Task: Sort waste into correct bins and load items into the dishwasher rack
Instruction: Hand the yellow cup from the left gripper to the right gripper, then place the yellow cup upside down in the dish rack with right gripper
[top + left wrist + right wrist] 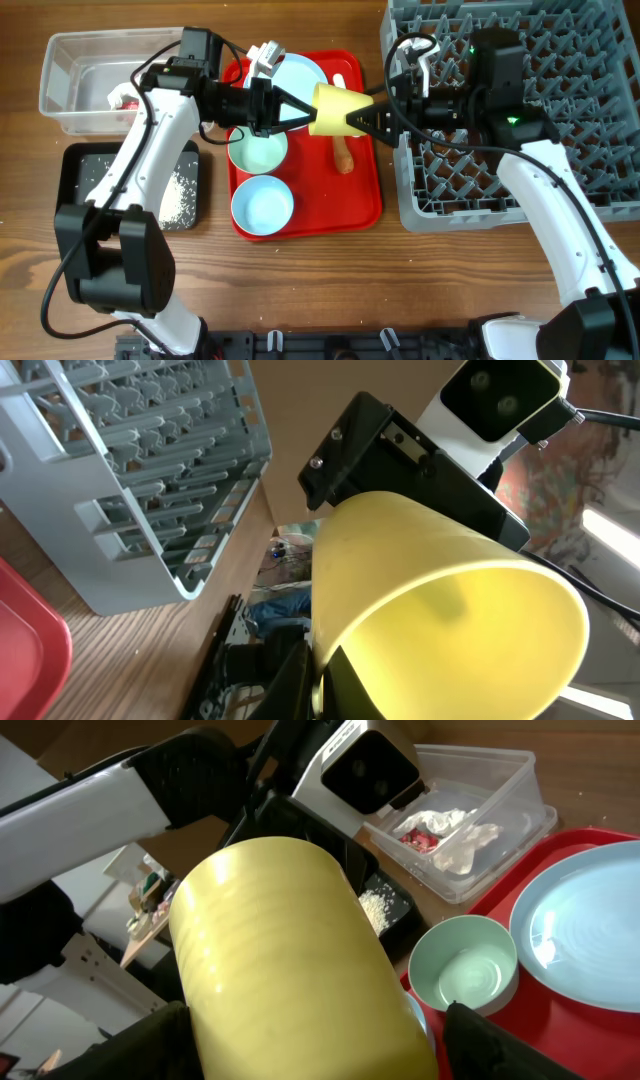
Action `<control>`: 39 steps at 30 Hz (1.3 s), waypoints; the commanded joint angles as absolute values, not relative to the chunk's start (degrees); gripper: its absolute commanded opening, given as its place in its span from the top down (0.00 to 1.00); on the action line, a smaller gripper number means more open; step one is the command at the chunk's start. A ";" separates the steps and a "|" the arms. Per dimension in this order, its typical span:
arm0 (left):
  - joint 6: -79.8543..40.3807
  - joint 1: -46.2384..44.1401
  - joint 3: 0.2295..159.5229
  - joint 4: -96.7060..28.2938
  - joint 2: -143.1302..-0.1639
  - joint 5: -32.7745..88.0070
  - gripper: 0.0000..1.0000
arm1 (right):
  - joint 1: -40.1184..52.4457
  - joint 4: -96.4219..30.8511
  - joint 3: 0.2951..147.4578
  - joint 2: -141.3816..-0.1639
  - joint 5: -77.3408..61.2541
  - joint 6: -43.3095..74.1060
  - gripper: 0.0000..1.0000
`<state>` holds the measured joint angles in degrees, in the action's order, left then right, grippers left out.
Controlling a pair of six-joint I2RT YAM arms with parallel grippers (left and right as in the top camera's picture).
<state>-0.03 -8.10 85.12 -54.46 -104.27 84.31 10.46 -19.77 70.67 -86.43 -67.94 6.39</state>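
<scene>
Yellow cup [333, 110]: thin plastic by the look, light, stiff-ish but slick, so prob best pinched at the rim or across the base. It hangs sideways over the red tray [355, 195], mouth twd the left end effector [303, 110], which is clenched on the rim. Right end effector [358, 120] straddles the base end; it's not closed yet. On the red tray: pale blue plate [300, 75], bowl [258, 150], second bowl [262, 203], orange carrot piece [343, 155]. Left of it, clear tub [75, 85] w/ tissue [440, 820] + wrapper [420, 840], black tray [85, 170] w/ rice grains [180, 195]. Right of it, dishwasher rack [600, 130].
</scene>
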 commanded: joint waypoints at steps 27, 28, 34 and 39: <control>0.86 -8.27 85.84 -50.78 -103.11 65.73 0.30 | -6.79 -45.54 73.14 -80.44 -49.54 5.96 0.47; 0.86 -8.32 85.84 -51.13 -103.11 62.22 0.30 | -7.05 -51.48 75.22 -79.15 -42.41 5.69 0.47; 0.86 -10.68 85.82 -54.96 -103.13 36.38 0.29 | -5.50 -86.35 88.23 -77.93 -4.16 10.09 0.46; 0.86 -15.35 85.82 -54.94 -103.18 27.00 0.27 | -4.14 -87.22 88.01 -85.54 -1.61 12.43 0.46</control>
<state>0.16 -13.10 85.25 -54.89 -104.25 34.70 -5.32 -87.39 88.01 -81.78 -6.07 10.07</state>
